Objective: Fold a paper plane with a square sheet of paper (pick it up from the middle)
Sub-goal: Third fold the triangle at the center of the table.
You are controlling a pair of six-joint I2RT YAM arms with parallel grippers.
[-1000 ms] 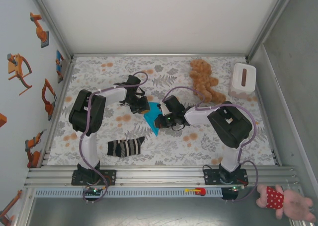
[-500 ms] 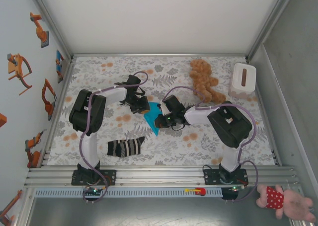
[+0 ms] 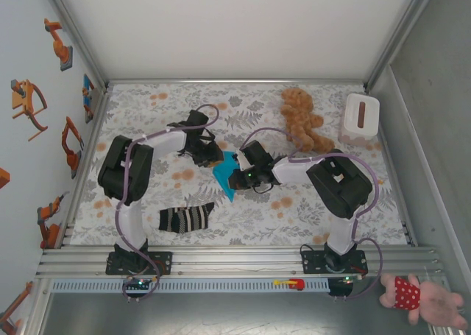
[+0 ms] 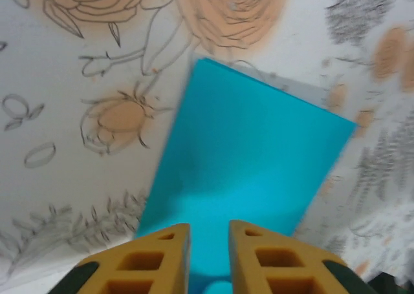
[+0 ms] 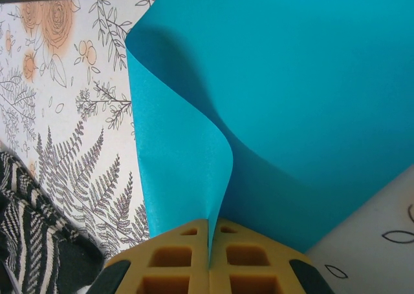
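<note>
The square sheet of paper [image 3: 223,174] lies near the middle of the floral-patterned table [image 3: 243,107], between the two end effectors, which meet it from opposite sides. In the top view the left end effector [image 3: 210,157] sits at the sheet's upper left edge and the right end effector [image 3: 237,179] at its right edge, both low over the table. In the right wrist view the right end effector [image 5: 209,226] is pressed together on the sheet [image 5: 310,81]. Its yellow fingers [image 5: 178,255] meet along a thin line, and a raised fold of the paper runs straight down into that line. From there the paper curls up and away, one flap bending left and the rest spreading flat across the table [image 5: 77,113]. In the left wrist view the left end effector [image 4: 208,232] has its yellow fingers [image 4: 162,258] a narrow gap apart. The sheet [image 4: 246,152] lies flat ahead of them, and its blue shows through the gap, so the paper reaches in between or beneath the fingers. Whether they press on it cannot be told. A black-and-white striped sock [image 3: 186,218] lies on the table nearer the arm bases, apart from the sheet, and it also shows at the lower left of the right wrist view [image 5: 26,210].
</note>
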